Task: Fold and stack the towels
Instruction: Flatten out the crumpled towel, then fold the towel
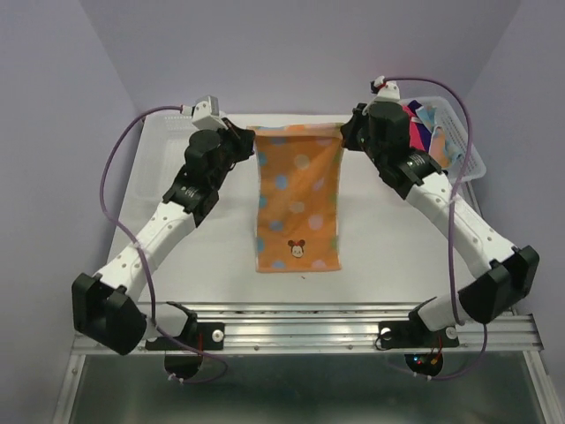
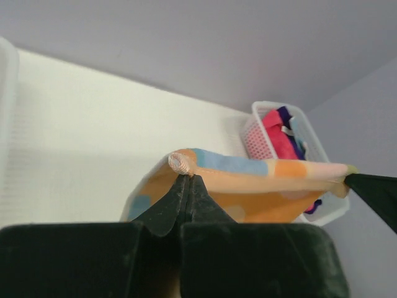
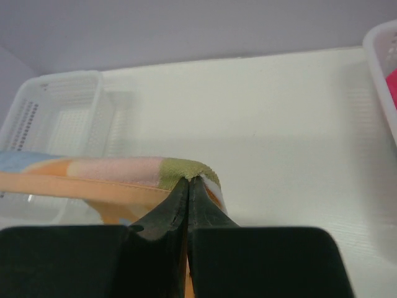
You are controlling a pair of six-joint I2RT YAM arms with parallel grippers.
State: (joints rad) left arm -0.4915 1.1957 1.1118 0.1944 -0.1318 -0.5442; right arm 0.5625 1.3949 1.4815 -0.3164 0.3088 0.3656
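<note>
An orange polka-dot towel (image 1: 298, 199) with a small mouse face near its front hem hangs stretched between both grippers, its lower part trailing toward the table's front. My left gripper (image 1: 250, 141) is shut on its far-left corner (image 2: 183, 163). My right gripper (image 1: 342, 132) is shut on the far-right corner (image 3: 186, 171), where the edge band is green. More towels (image 1: 422, 124), hot pink and deep purple among them, lie bunched in the white basket (image 1: 468, 159) at the right, also visible in the left wrist view as a pile of towels (image 2: 279, 136).
A second white perforated basket (image 3: 56, 124) stands at the table's left side. The table (image 1: 388, 247) is white, with purple walls behind. A metal rail (image 1: 309, 331) carries both arm bases at the near edge.
</note>
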